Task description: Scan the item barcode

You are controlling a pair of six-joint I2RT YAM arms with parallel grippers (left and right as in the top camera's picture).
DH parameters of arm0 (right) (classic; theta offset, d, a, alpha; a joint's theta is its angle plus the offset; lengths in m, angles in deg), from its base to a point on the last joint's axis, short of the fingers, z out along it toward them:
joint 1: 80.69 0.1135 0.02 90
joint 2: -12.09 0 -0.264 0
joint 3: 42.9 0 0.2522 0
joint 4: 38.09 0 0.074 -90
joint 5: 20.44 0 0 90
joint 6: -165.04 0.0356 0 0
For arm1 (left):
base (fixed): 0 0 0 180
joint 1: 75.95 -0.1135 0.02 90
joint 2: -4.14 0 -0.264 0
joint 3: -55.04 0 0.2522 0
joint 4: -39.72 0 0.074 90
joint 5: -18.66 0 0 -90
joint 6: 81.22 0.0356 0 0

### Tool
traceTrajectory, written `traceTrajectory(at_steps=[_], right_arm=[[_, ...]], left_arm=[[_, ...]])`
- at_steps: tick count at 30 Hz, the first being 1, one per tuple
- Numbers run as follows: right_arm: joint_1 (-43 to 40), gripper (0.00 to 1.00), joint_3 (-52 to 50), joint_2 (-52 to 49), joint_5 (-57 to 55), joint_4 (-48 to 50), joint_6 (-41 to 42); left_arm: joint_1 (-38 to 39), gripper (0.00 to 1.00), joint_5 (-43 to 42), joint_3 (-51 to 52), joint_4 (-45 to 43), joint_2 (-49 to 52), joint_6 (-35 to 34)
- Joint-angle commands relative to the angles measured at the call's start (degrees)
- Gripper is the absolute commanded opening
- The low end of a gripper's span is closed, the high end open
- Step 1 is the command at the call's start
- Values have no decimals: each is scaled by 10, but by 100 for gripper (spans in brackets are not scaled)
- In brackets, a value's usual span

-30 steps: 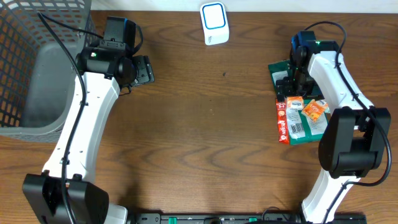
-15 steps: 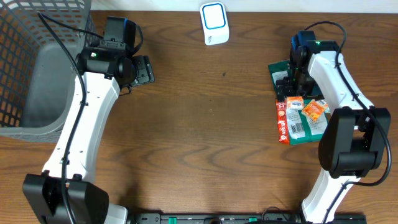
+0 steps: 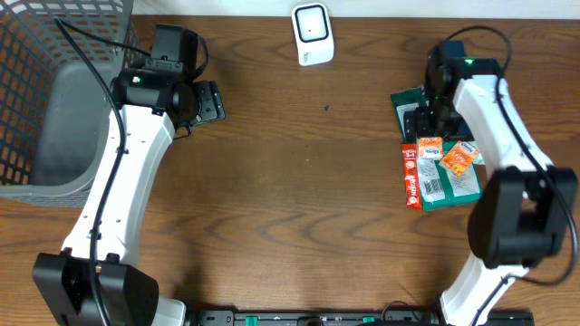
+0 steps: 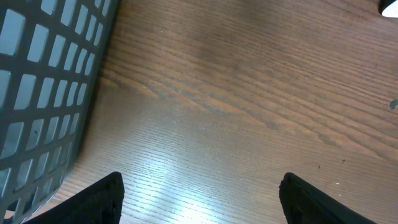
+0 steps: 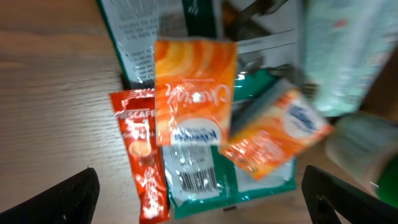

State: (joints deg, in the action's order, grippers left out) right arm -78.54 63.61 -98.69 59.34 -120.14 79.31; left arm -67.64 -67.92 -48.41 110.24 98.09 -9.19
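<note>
Overhead: table (image 3: pixel 308 217) has wide bare wood through the middle and along the near edge, so plenty of room to swing. 1 wire basket (image 3: pixel 45 100) fills the far-left corner. The left gripper (image 3: pixel 216 101) sits just beside it, jaws wide, nothing in them. 1 scanner (image 3: pixel 311 33) stands at the far edge, centre. Items are piled by the right edge: 2 orange packets (image 3: pixel 429 148), 1 red stick (image 3: pixel 412 177), and a green pack (image 3: pixel 453 188) under them. There's more dark green farther back, can't split that cleanly. The right gripper (image 3: pixel 421 131) is over the far end of the pile, spread fully, holding nothing. Vs 1 s ago: right arm has shifted a bit toward the far-right, and the scanner face went from blue to dark. Left arm and pile look the same.

Left wrist: fingertips (image 4: pixel 99 199) well apart, bare wood btwn them, basket wall close at frame left.

Right wrist: fingertips (image 5: pixel 62 199) wide, pile ahead of them, no contact I can see. The barcode (image 5: pixel 198 179) shows on the green pack, facing up, just below one orange packet. Right side of the frame is blurred.
</note>
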Motion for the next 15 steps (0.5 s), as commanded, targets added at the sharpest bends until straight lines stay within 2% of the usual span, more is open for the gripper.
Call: traceTrajectory(at_steps=[1, 15], right_arm=[[6, 99, 8, 77, 0, 0, 4], [6, 99, 8, 282, 0, -1, 4]], left_arm=[[-2, 80, 11, 0, 2, -15, 3], [-2, 80, 11, 0, 2, -15, 3]])
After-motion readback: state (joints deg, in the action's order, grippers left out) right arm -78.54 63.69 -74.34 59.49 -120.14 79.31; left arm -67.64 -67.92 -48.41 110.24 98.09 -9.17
